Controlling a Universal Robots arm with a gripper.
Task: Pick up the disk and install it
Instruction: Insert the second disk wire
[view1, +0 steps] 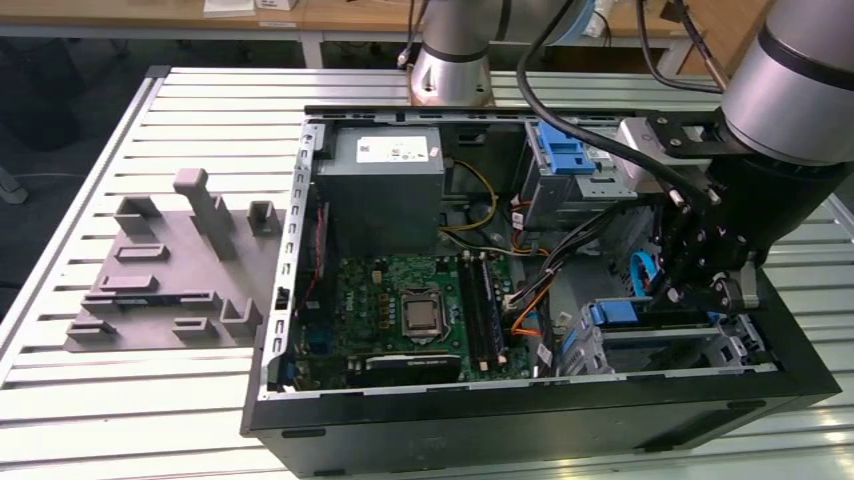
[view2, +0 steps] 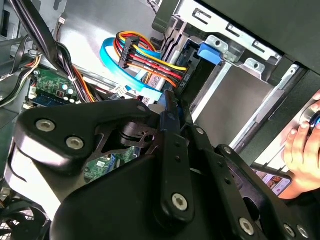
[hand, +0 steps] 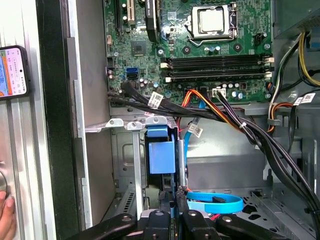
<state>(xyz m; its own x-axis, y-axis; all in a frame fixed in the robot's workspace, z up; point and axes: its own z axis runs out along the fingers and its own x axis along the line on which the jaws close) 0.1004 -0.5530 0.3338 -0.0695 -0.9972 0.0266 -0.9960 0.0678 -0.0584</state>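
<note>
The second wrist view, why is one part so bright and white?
In the second wrist view, light glares off the bare metal case wall behind the cables, while the black pincer stays dark; in the exterior view the motherboard is evenly lit, without glare.

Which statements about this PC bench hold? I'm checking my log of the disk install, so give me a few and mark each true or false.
1. The gripper is down inside the open case, next to the drive cage. True.
2. The grey fixture lies on the table at the exterior view's right of the case. False: it lies at the exterior view's left of the case.
3. A cooler covers the CPU socket. False: the socket is bare, with its metal frame showing.
4. A hand is outside the case. True.
5. A light-blue flat cable lies close to the gripper. True.
</note>
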